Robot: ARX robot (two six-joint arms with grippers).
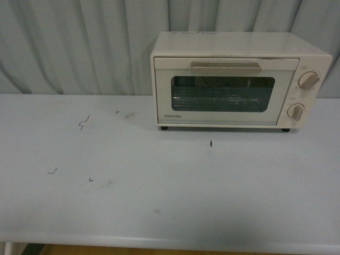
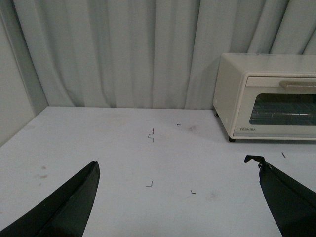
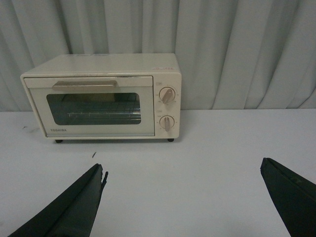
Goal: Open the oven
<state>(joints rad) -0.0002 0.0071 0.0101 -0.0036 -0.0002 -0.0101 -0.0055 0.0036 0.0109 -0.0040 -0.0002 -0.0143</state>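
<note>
- The Toshiba toaster oven [image 1: 239, 79] sits in the upper right of the front view, at the back of the pale desk [image 1: 159, 202], just before a pleated grey curtain [image 1: 79, 42].
- Its glass-windowed door [image 1: 223, 94] is closed flush, with the beige bar handle [image 1: 226, 67] across the top. Two round beige knobs [image 1: 308, 80] are stacked on the right end of its face.
- Small dark scuff marks [image 1: 84, 123] dot the desk at centre left of the front view.
- Neither arm appears in the front view.
- The left claw [image 2: 173, 163] is released, with its black fingers [image 2: 69, 207] spread wide, holding nothing and well apart from the oven.
- The right claw [image 3: 182, 164] is likewise released and empty. It faces the oven front from a distance, above bare desk.
</note>
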